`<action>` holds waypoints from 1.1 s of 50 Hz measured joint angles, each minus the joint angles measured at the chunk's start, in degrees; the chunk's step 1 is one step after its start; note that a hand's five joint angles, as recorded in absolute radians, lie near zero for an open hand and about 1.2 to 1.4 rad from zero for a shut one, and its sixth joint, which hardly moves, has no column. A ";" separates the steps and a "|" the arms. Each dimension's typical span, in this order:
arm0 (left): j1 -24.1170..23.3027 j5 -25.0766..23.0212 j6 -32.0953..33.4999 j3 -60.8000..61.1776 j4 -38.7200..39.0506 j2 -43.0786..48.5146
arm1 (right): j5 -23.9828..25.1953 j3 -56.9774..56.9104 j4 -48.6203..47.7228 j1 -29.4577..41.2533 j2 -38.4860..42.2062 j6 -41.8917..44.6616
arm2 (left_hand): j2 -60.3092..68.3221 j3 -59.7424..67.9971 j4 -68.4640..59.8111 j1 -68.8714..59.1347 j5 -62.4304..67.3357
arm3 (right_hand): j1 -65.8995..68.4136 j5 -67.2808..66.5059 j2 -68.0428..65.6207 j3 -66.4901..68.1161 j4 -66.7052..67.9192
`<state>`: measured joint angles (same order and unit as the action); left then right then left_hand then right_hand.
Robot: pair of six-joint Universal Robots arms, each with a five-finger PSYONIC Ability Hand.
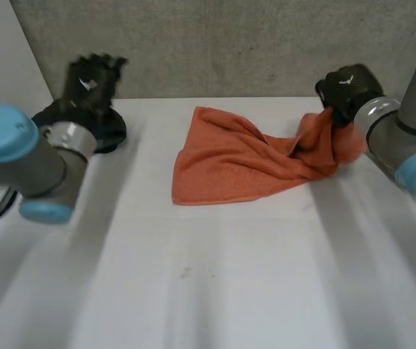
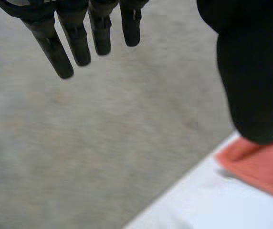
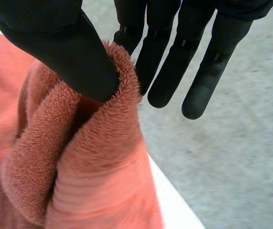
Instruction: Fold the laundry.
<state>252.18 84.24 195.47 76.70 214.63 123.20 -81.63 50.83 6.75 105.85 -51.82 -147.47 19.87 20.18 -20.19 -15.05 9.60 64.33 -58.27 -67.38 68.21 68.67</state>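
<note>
White table [image 1: 215, 291], grey concrete wall [image 1: 230, 43] behind. Orange towel [image 1: 230, 167] lies rumpled mid-table, its right end gathered up and raised off the surface.

Risks, as judged:
- Hold sits near the very edge of the towel, over several bunched layers. A quick pull could let the terry slide free.
- Bunch hides which corner is which, so a fold carried over from it would likely land crooked.
- Far end of the towel is unpinned, so the whole piece may drag rather than fold.

Right hand [image 1: 348, 89]: closed on the towel's right end, thumb [image 3: 69, 52] pressing the wad against nearly straight fingers [image 3: 170, 76].

Left hand [image 1: 92, 76]: raised, well apart from the towel's left side, fingers [image 2: 74, 43] straight, holding nothing.
</note>
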 measured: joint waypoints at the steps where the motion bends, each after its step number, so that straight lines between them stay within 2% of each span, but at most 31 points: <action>1: -0.77 -0.81 0.00 1.16 -0.01 0.12 | 0.27 0.41 0.02 0.10 -0.30 0.00 | -5.15 -5.37 5.68 3.06 -5.55 | 0.00 0.00 0.00 0.00 0.00; 7: -4.27 -2.70 -0.05 0.08 0.34 3.24 | 6.67 5.98 -0.35 2.66 -8.62 -0.06 | -6.84 -6.95 7.51 3.10 -7.04 | 0.00 0.00 0.00 0.00 0.00; 16: -7.55 -3.26 0.02 -11.28 0.21 11.41 | 13.40 15.36 -0.18 7.52 -23.73 -0.11 | -6.96 -6.95 7.51 3.10 -7.04 | 0.00 0.00 0.00 0.00 0.00; 26: -11.60 -7.33 0.00 -20.77 -0.35 21.93 | 21.56 26.29 -0.72 10.20 -39.69 -0.59 | -6.96 -6.95 7.51 3.10 -7.04 | 0.00 0.00 0.00 0.00 0.01; 27: -11.84 -7.51 0.01 -21.15 -0.41 22.59 | 21.84 26.70 -0.81 10.18 -40.43 -0.63 | -5.70 -5.69 6.22 1.28 -5.76 | 0.00 0.00 0.00 0.00 0.01; 28: -12.12 -7.64 0.03 -21.56 -0.61 23.54 | 22.25 27.27 -1.04 10.09 -41.57 -0.71 | 8.81 8.77 -7.22 -13.81 7.55 | 0.00 0.00 0.00 0.00 0.01; 29: -12.35 -7.64 0.05 -21.96 -0.80 24.46 | 22.46 27.62 -1.20 10.00 -42.27 -0.75 | 17.92 17.79 -17.54 -26.24 17.65 | 0.00 0.00 0.00 0.00 0.01; 30: -12.46 -7.61 0.07 -22.15 -0.89 24.90 | 22.58 27.86 -1.36 9.90 -42.78 -0.79 | 17.92 17.79 -17.54 -26.24 17.65 | 0.00 0.00 0.00 0.00 0.01; 32: -12.59 -6.50 0.17 -22.81 -1.29 26.10 | 22.54 28.30 -1.80 9.50 -43.68 -0.85 | 42.55 41.96 -42.15 -51.90 41.63 | 0.00 0.00 0.00 0.00 0.01; 33: -12.48 -5.59 0.23 -22.98 -1.48 26.46 | 22.38 28.42 -1.98 9.25 -43.77 -0.85 | 42.55 41.96 -42.15 -51.90 41.63 | 0.00 0.00 0.00 0.00 0.01; 34: -12.27 -4.49 0.32 -23.11 -1.64 26.65 | 22.12 28.44 -2.12 8.95 -43.54 -0.85 | 48.18 47.43 -47.85 -52.60 45.78 | 0.00 0.00 0.00 0.00 0.01; 39: -9.04 0.46 0.96 -22.25 -2.55 24.74 | 19.29 27.58 -2.17 6.18 -37.93 -0.52 | 48.63 47.96 -48.34 -52.60 45.78 | 0.00 0.00 0.00 0.00 0.01; 42: -6.31 1.61 1.66 -19.84 -2.94 21.48 | 16.62 25.86 -1.77 4.13 -32.16 -0.29 | 48.63 47.96 -48.36 -52.60 45.78 | 0.00 0.00 0.00 0.00 0.01; 48: -2.60 -1.19 3.44 -15.43 -2.73 15.15 | 10.38 18.52 -0.98 2.01 -19.90 -0.18 | 48.64 47.99 -48.57 -52.60 45.78 | 0.00 0.00 0.00 0.00 0.02; 52: -1.44 -3.45 4.16 -17.27 -0.51 12.99 | 4.16 6.49 -1.15 2.23 -10.32 -0.66 | 48.79 48.23 -48.58 -52.60 45.78 | 0.00 0.00 -0.33 0.08 0.05; 55: -1.15 -3.38 4.12 -20.88 2.13 12.62 | 0.01 -3.86 -2.09 3.14 -4.62 -1.64 | 48.80 48.24 -48.58 -52.61 45.78 | 0.00 0.00 -0.40 0.11 0.06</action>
<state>251.03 80.85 199.59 55.82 216.75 135.81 -81.62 46.96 4.66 108.98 -56.44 -149.12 68.67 68.42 -68.77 -67.65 55.38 64.33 -58.27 -67.78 68.32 68.73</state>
